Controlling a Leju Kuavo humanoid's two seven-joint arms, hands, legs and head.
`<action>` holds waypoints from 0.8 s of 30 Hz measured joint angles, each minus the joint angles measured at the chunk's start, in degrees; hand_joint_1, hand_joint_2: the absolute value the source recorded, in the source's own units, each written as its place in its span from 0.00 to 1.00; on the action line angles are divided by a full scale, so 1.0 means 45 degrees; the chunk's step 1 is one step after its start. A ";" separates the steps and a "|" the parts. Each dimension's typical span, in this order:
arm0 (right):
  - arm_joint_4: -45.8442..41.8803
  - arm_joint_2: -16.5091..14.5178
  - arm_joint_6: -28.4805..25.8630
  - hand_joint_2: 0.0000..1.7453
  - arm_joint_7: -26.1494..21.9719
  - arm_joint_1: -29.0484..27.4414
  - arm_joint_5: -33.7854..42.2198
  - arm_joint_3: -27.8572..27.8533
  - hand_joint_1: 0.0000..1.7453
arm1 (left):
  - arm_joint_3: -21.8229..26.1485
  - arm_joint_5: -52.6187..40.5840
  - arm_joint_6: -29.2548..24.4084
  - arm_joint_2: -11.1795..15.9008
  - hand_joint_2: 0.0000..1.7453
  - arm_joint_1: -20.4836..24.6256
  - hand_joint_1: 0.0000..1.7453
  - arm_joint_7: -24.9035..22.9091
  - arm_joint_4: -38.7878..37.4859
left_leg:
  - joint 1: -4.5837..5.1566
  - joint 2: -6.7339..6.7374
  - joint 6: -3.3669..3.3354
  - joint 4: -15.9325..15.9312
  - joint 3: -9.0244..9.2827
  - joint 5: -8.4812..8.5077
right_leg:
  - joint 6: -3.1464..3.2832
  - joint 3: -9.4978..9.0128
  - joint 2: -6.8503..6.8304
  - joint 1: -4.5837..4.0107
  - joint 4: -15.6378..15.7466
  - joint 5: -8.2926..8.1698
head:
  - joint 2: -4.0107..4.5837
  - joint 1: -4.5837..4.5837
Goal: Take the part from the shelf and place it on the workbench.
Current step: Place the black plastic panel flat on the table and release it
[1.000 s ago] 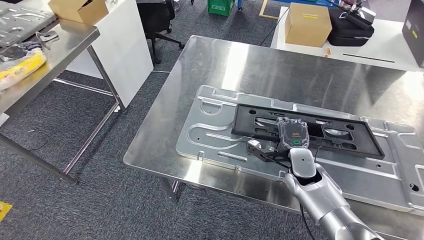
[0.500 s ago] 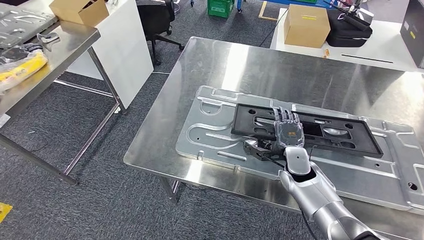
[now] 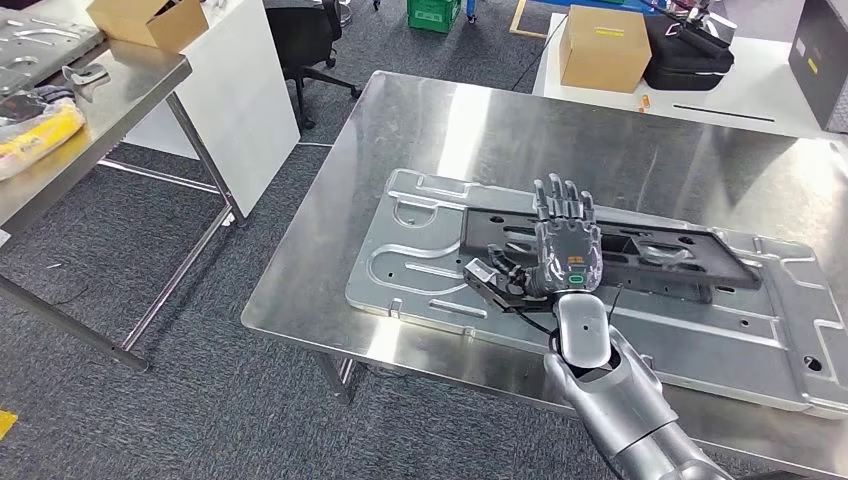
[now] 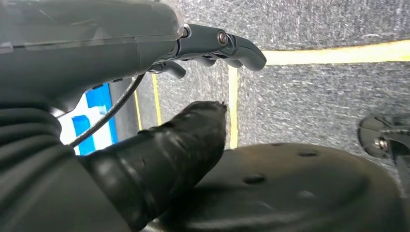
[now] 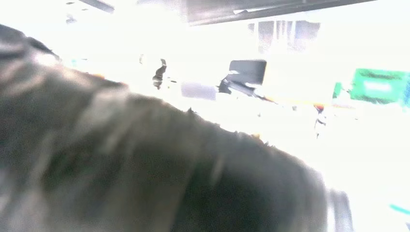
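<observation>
**Part down on the desk, right hand clear above it**

We saw the black part (image 3: 610, 250) lying flat on the silver stamped panel (image 3: 420, 255), right of centre in the head view, on the steel desk (image 3: 480, 120). Our right hand (image 3: 562, 250) hung over its left half, fingers (image 3: 563, 200) spread and holding nothing. Our left hand (image 4: 159, 145) hung toward the floor, fingers apart and empty. We judged the risk small: a careless withdrawal could catch the part's edge and shove it askew.

Glossy steel workbench (image 3: 420, 130); matt black part (image 3: 640, 250)
</observation>
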State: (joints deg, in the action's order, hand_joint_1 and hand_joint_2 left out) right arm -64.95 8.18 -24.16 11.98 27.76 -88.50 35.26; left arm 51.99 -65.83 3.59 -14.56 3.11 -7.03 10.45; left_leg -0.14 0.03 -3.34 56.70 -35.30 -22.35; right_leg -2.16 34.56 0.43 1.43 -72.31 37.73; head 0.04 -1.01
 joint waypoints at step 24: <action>-0.2817 0.0483 -0.1524 0.00 0.3084 0.1734 -0.0297 0.5710 0.00 | 0.0289 -0.0297 -0.0254 -0.0095 0.00 0.0201 0.00 -0.0267 -0.0002 | 0.0065 -0.0005 0.0268 0.0246 0.1051 -0.1225 | 0.0414 0.0686 -0.0046 -0.0250 0.2790 -0.3288 | 0.0000 0.0022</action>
State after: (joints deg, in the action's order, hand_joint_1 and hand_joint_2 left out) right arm -77.63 10.35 -31.02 25.86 35.57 -89.84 60.95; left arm 53.29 -67.17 2.45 -14.98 4.01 -8.23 10.44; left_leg 0.15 0.01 -2.13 57.81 -30.57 -27.86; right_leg -0.29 37.64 0.23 0.30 -59.75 22.93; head 0.04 -0.91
